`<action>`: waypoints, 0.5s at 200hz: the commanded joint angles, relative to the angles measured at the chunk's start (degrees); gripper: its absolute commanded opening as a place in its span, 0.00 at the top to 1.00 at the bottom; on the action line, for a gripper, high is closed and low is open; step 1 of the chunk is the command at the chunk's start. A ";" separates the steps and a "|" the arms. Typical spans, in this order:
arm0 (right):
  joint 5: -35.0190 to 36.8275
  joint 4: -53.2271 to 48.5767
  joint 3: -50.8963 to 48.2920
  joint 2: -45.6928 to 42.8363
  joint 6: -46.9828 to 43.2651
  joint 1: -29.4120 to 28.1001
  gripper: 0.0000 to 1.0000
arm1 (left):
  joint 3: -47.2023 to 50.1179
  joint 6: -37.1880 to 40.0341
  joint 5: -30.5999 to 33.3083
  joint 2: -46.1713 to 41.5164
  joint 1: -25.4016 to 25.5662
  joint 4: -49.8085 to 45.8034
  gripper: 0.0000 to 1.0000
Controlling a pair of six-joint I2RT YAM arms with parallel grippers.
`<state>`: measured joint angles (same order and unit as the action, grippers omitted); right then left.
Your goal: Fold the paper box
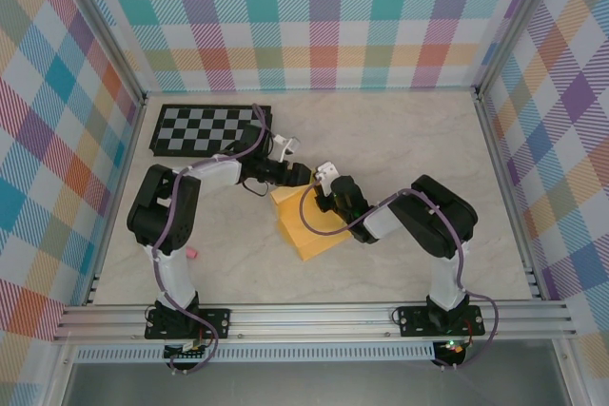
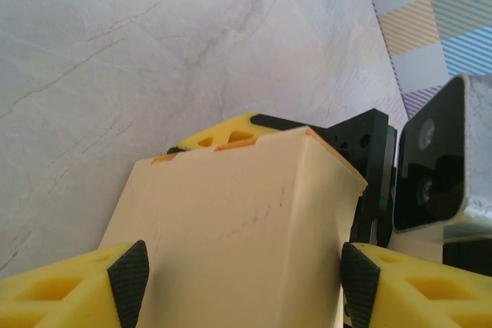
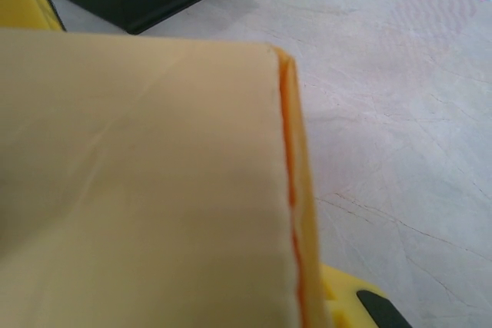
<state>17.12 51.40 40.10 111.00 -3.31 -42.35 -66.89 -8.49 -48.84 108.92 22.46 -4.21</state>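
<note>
The left pincer (image 2: 244,278) stands spread astride the paper box (image 1: 309,233); right pincer (image 1: 324,202) (card-hidden) unreadable.

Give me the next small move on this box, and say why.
Probably close the left fingers onto the paper box. They straddle its sides, with contact unclear, while a right finger sits at its far end; a firm hold would likely steady it for folding there.

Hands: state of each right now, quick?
Left hand: astride the paper box, grip cannot be told.
Right hand: at the paper box's far end, opening and grip cannot be told.
</note>
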 commanded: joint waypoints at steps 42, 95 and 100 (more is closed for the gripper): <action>4.69 -0.36 0.86 1.16 -0.49 -0.72 0.69 | 0.41 -4.00 -0.73 2.52 1.71 2.00 0.35; 3.33 4.57 -2.21 -1.40 -1.06 -0.72 0.67 | -0.35 -1.18 2.35 2.78 1.73 -3.17 0.39; 3.39 4.80 -2.54 -1.71 -1.16 -0.72 0.67 | -0.27 -1.06 2.75 2.72 1.71 -3.42 0.39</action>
<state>20.56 52.25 39.33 111.07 -3.81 -42.50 -67.26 -11.09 -48.69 110.30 23.27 -2.85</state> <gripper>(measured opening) 0.331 0.616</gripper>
